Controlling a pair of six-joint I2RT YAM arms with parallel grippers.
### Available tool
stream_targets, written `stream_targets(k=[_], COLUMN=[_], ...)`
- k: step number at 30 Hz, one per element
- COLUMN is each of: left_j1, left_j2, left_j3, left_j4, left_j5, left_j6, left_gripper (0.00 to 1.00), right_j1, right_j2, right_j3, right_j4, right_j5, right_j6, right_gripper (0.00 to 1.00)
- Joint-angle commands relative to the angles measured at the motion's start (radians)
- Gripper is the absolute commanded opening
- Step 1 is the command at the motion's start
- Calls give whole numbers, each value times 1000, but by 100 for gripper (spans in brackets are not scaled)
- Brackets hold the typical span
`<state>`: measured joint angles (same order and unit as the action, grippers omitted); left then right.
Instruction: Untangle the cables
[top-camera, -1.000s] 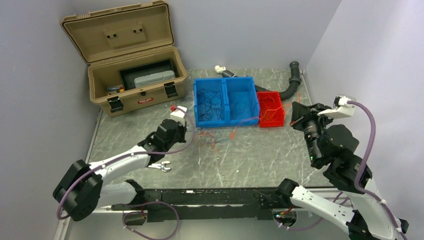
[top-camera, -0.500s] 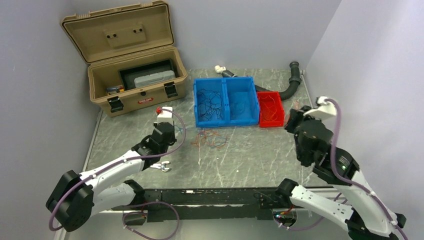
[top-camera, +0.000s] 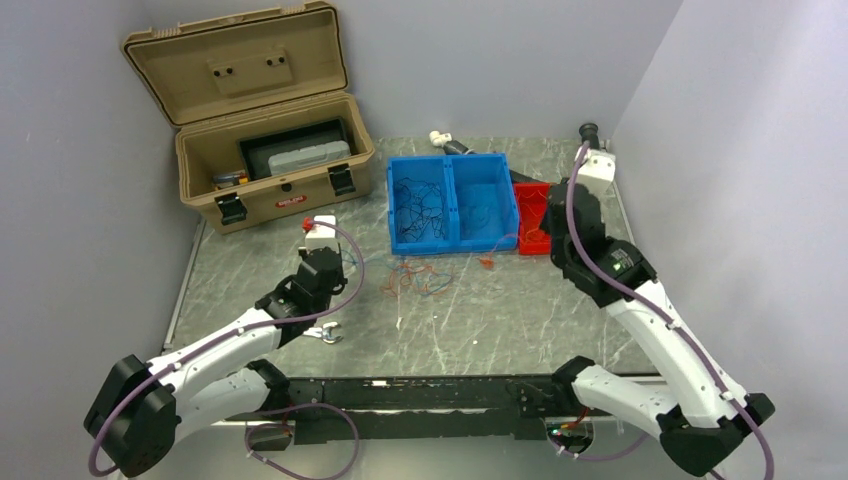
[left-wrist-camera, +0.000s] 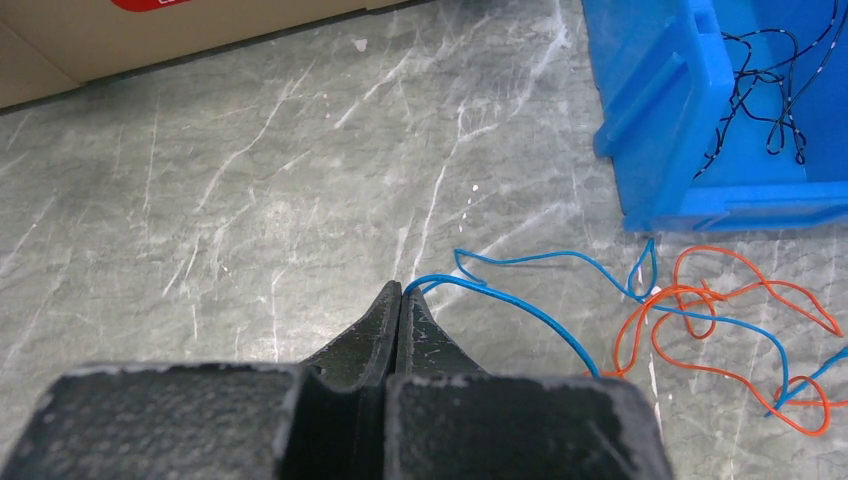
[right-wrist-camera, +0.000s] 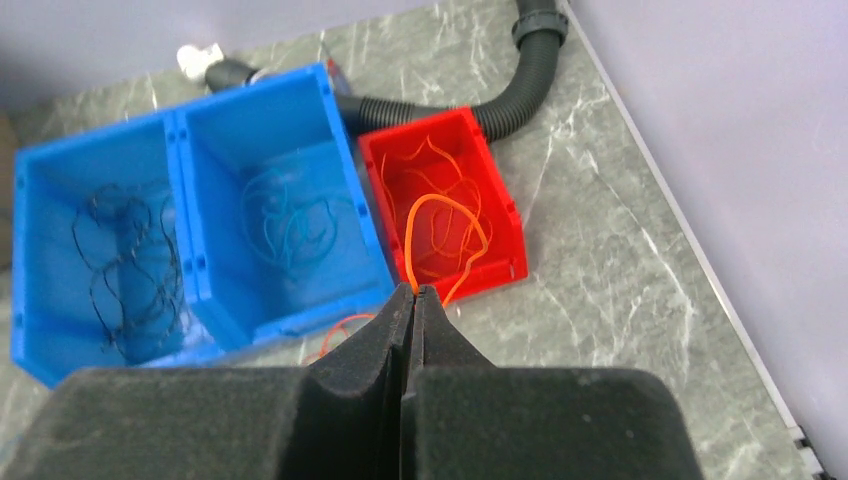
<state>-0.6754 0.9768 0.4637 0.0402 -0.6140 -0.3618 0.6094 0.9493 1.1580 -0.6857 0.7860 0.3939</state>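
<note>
Cables (top-camera: 415, 278): loose bunch of thin blue and orange strands, looped over each other, flat on table (top-camera: 480, 320) just in front of blue bin (top-camera: 450, 243), left half.

Left gripper (left-wrist-camera: 398, 289) clenched on end of blue strand (left-wrist-camera: 520, 310) running back into bunch. Right gripper (right-wrist-camera: 414, 290) clenched on orange strand (right-wrist-camera: 440, 203), loop standing up above tips, over red bin (right-wrist-camera: 495, 278) touching blue bin's right side. Trailing end of that orange strand on table, just in front of blue bin's right half.

Already in bins: black strands (right-wrist-camera: 120, 270) in blue bin's left compartment, blue ones (right-wrist-camera: 290, 215) in right, orange ones (right-wrist-camera: 430, 150) in red bin.

Table grey-green, marble look, white veins. Plain lavender walls (top-camera: 500, 60) on three sides. Open tan toolbox (top-camera: 290, 200) left of blue bin, black hose (right-wrist-camera: 505, 105) behind it.

Top view: both arms and whole layout, strands barely resolvable. Left wrist: crossings in bunch clear. Right wrist: bin contents clear.
</note>
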Motion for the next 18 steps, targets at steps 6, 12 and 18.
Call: stream_targets(k=[6,12,18], left_j1=[0,2,1], left_j2=[-17,-21,-15], left_j3=[-2,-7,-1], left_j4=[37,60,54], left_j5=[25,66,65], left_j6=[9,25,24], left_gripper=[0,0,0], right_j1=[-154,-187,-214], right_j2=[124,190,240], right_j3=[222,383,504], right_j4=[190,203,221], right_j5=[-188,-198,-153], right_j6=[-108,-150,-202], right_gripper=[0,0,0])
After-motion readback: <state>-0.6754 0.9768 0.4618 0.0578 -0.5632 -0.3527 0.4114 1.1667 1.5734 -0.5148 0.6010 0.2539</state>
